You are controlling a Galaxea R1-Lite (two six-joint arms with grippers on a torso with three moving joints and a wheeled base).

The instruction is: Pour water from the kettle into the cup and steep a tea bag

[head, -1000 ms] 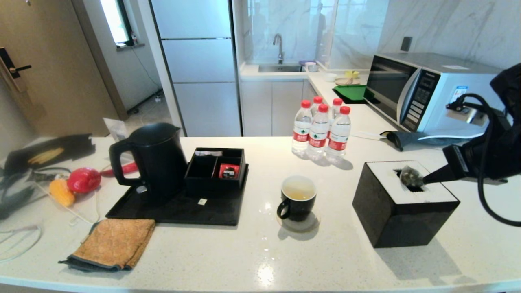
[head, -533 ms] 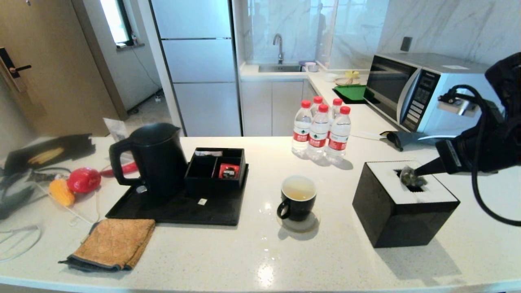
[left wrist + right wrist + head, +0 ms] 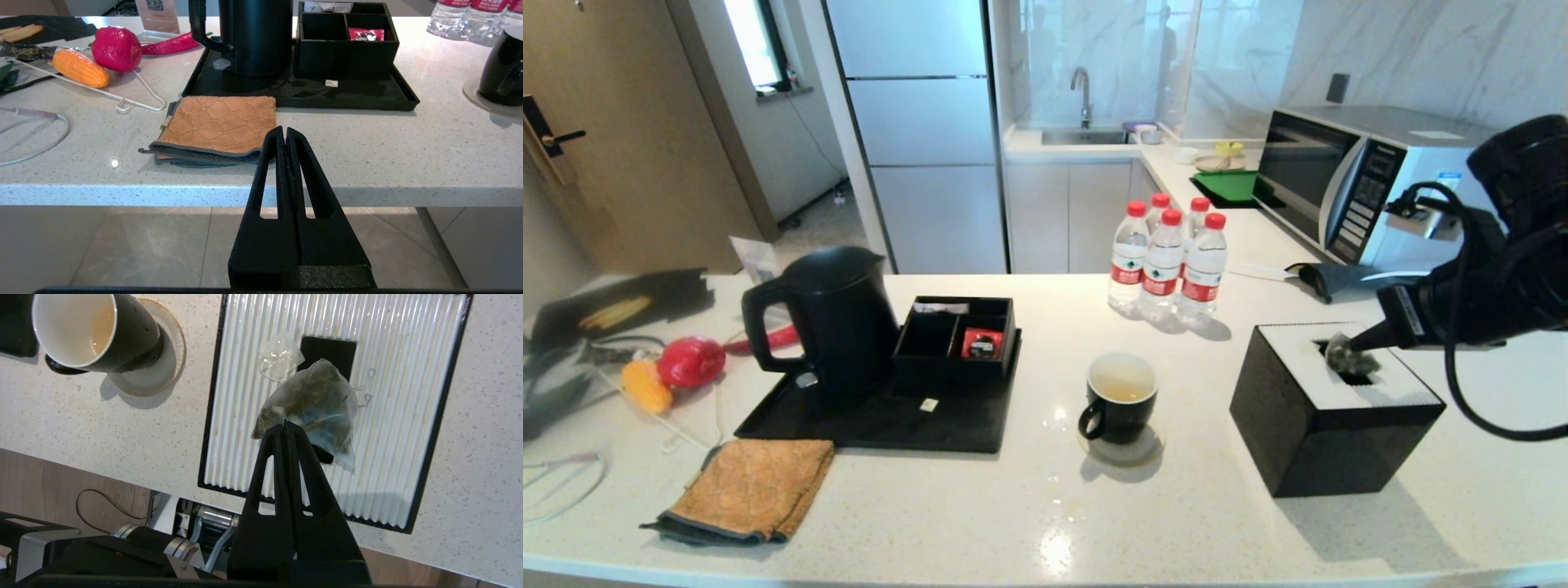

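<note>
Right arm has shifted a bit toward the cup side over the last second; bag barely moved. Right gripper (image 3: 284,424) is shut on nothing, its tips against the tea bag (image 3: 309,405), which lies over the slot in the white ribbed top of the black tissue box (image 3: 1327,412), which sits toward the right end of the bench (image 3: 1029,514). String loops loosely beside the bag; tag not clear.

Cup (image 3: 1121,398) stands on a coaster mid-bench, well apart from the box, with pale yellowish water (image 3: 94,330) already in it. Kettle (image 3: 829,322) is back on the black tray (image 3: 882,420) toward the left end, so I'd judge pouring done.

Step in hand: pushing the bag into the slot of the box. Next move needs more pressing down on the bag to get it through the slot.

Left gripper (image 3: 285,134) is clenched empty, parked above bench height, out past the near edge.
</note>
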